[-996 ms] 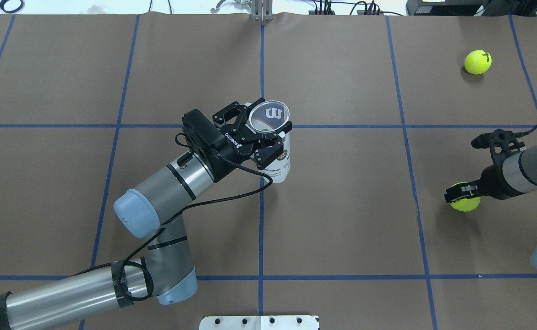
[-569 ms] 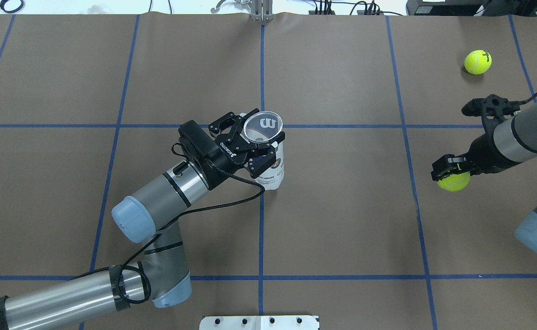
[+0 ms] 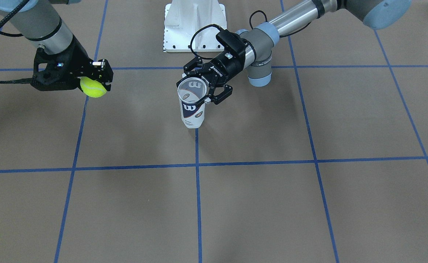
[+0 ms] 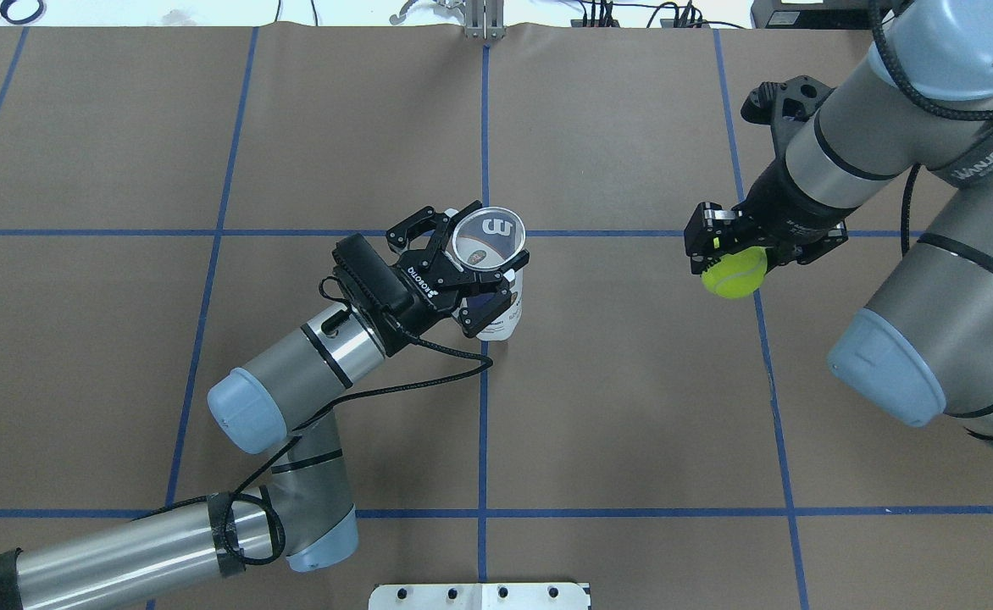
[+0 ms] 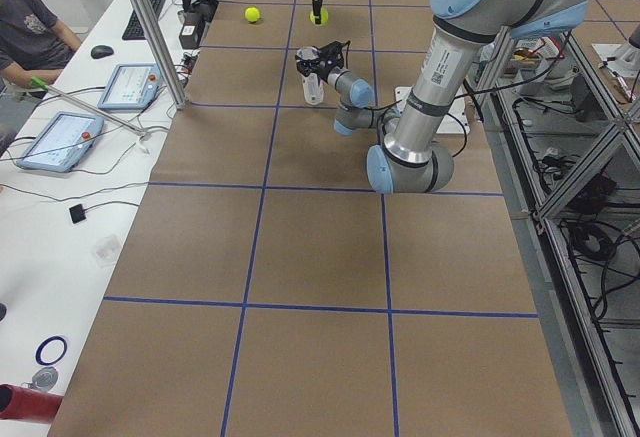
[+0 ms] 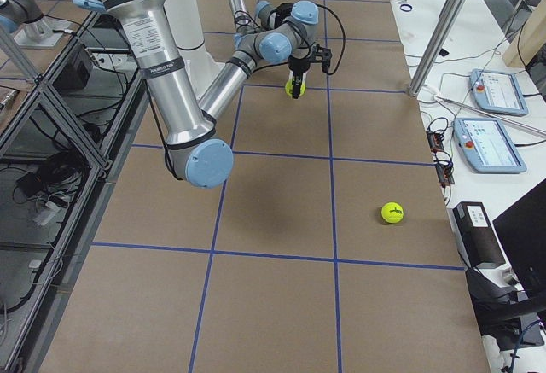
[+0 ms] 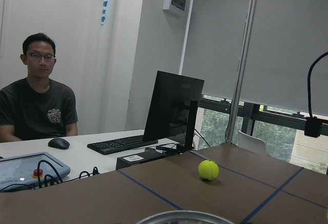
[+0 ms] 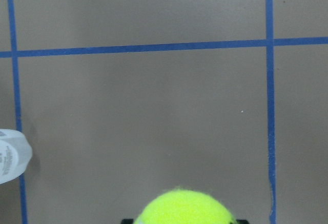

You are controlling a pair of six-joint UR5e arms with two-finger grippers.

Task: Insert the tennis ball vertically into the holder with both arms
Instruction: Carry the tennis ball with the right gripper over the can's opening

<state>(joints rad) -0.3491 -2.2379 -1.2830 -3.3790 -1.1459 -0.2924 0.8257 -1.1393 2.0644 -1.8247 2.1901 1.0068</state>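
Observation:
The holder (image 4: 503, 309), a clear can with a white and navy label, is held upright above the table's middle with its open rim (image 4: 488, 240) up. My left gripper (image 4: 478, 273) is shut on its upper part; both show in the front view, holder (image 3: 192, 111) and left gripper (image 3: 203, 87). My right gripper (image 4: 727, 247) is shut on the tennis ball (image 4: 734, 274) and holds it above the table, well to the right of the holder. In the front view the right gripper (image 3: 98, 77) and the ball (image 3: 93, 87) are at the left. The right wrist view shows the ball (image 8: 184, 207) and the holder (image 8: 10, 155) at the left edge.
A second tennis ball (image 6: 392, 212) lies on the table at the far right, also in the left wrist view (image 7: 208, 169). The white pedestal base (image 3: 194, 25) is at the robot's edge. An operator (image 7: 38, 98) sits behind desks with a monitor and tablets.
My right arm has lifted the tennis ball and carried it left and forward toward the holder. My left gripper stays shut on the holder.

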